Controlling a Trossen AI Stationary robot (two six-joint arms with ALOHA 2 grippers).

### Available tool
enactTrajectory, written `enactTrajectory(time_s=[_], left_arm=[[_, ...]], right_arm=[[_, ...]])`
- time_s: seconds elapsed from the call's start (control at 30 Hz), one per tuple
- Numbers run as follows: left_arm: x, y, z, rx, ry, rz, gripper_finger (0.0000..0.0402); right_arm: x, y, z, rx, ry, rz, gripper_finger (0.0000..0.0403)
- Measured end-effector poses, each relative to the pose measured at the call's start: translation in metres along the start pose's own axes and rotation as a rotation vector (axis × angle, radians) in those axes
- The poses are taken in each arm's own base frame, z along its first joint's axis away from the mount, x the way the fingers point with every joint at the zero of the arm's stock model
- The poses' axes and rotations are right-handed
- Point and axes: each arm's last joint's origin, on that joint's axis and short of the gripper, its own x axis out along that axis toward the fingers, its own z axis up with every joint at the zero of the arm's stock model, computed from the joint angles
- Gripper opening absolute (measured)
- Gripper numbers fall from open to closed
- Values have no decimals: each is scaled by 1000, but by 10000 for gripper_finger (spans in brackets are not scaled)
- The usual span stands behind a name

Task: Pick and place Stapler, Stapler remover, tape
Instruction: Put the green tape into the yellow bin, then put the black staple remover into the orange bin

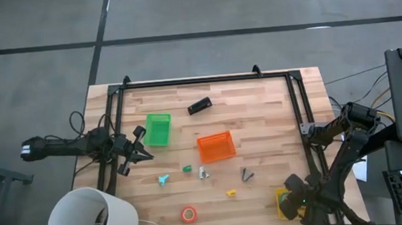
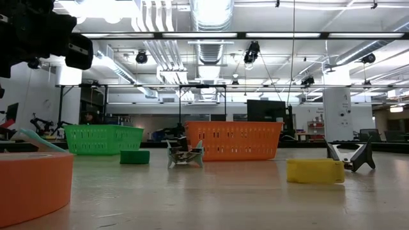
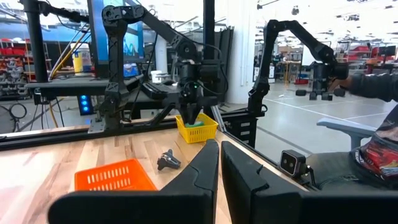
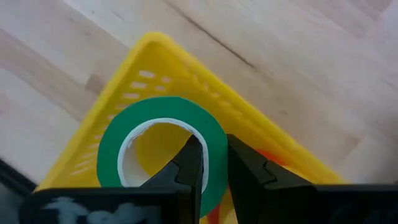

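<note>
Nearby, orange bin [image 1: 216, 146] adjoins clip-like piece [image 1: 203, 172]

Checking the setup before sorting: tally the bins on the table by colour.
Green bin: 1
Orange bin: 1
Yellow bin: 1
Total: 3 bins

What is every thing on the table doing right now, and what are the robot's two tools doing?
Right tool: shut on the green tape, over the yellow bin.
Green tape: held flat, wall pinched.
Yellow bin: upright, open.
Left tool: shut, empty, at the table's left edge.
Stapler: lying on the table, outside the bins.
Orange tape: flat on the table.
Green bin: upright.
Orange bin: upright.
</note>
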Motion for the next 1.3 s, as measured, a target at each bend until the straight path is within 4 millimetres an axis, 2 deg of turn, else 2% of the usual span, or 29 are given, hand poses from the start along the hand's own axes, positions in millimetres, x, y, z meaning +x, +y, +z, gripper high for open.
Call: enactTrajectory(time_s=[0.33,0.8,1.17,1.3], left_arm=[[0,0,0,0,0,0,23],[0,0,0,0,0,0,23],[0,0,0,0,0,0,23],[0,0,0,0,0,0,23]], right_arm=[[2,0,-1,15,7,11,58],[0,1,0,24,-11,18,139],[-29,11,6,24,-65,-26,119],[-36,17,11,3,-151,34,112]])
